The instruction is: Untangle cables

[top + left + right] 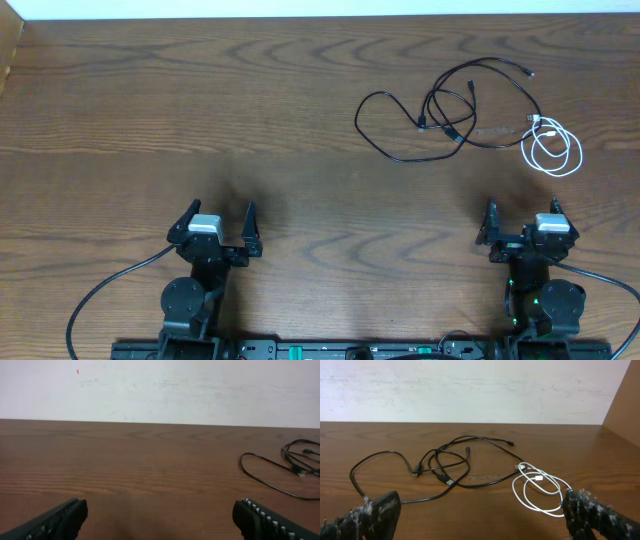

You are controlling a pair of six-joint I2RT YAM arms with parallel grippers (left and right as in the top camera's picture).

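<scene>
The cables lie tangled at the table's far right: black cables (440,110) loop over one another, and a short white cable (553,148) is coiled at their right end, crossing a black one. The right wrist view shows the black cables (445,467) and the white cable (540,487) just ahead. My right gripper (522,215) stands open near the front edge, below the white coil, holding nothing. My left gripper (220,215) is open at the front left, far from the cables; its view catches only black cable loops (280,472) at the right.
Bare wooden table (200,110) stretches across the left and middle. A pale wall (470,390) rises behind the table's far edge. A wooden side panel (625,405) stands at the far right. Thick black wires trail from both grippers.
</scene>
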